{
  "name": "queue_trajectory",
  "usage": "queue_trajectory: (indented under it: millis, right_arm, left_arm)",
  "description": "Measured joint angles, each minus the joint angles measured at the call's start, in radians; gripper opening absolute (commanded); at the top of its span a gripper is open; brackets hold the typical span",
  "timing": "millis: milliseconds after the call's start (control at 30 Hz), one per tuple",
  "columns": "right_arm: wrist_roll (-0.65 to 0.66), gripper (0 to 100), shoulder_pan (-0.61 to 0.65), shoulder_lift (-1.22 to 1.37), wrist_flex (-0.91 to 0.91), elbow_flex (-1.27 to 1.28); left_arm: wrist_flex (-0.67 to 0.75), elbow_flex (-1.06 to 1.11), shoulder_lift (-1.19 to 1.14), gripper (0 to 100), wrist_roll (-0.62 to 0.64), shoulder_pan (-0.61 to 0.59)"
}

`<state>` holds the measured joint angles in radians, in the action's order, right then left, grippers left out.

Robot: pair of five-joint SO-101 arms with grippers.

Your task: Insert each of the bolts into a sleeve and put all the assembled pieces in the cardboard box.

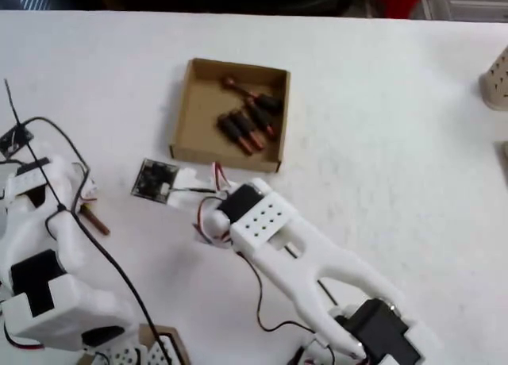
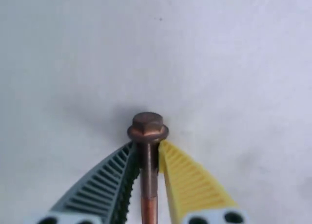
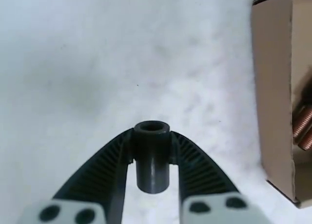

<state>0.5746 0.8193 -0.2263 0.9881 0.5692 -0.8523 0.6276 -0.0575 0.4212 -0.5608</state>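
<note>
My left gripper [image 2: 146,147] is shut on a copper bolt [image 2: 147,127], gripped just under its hex head between a grey and a yellow finger. In the high view that bolt [image 1: 95,221] sticks out from the left arm [image 1: 40,222] at the table's left. Between its black fingers, my right gripper [image 3: 152,142] is shut on a black sleeve [image 3: 152,160], bore end facing the camera. The right arm [image 1: 270,222] sits just in front of the cardboard box [image 1: 184,111]. Several assembled pieces [image 1: 250,115] lie inside the box [image 3: 273,87], their copper ends [image 3: 304,129] visible.
White table all around. Cables loop across the left side by the left arm [image 1: 71,155]. A beige perforated object [image 1: 496,79] stands at the far right edge. A small cardboard piece [image 1: 163,341] lies at the front edge.
</note>
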Motion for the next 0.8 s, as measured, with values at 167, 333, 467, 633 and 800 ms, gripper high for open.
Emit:
queue_trajectory:
  millis: [167, 333, 467, 633, 800]
  right_arm:
    - [-0.078, 1.8, -0.012, 0.000, -0.034, 0.000]
    - [-0.164, 1.8, 0.014, 0.000, -0.040, 0.000]
    - [-0.250, 1.7, 0.063, 0.000, -0.040, 0.000]
    - [-0.338, 1.7, 0.115, -0.002, -0.086, 0.032]
    - [-0.419, 1.7, 0.123, -0.003, -0.267, 0.137]
  left_arm:
    - [0.000, 0.000, 0.000, 2, -0.006, 0.031]
    - [0.014, 0.000, 0.000, 2, -0.049, 0.038]
    - [0.018, 0.000, 0.000, 2, -0.055, 0.038]
    - [0.018, 0.000, 0.000, 2, -0.057, 0.038]
    - [0.018, 0.000, 0.000, 3, -0.057, 0.038]
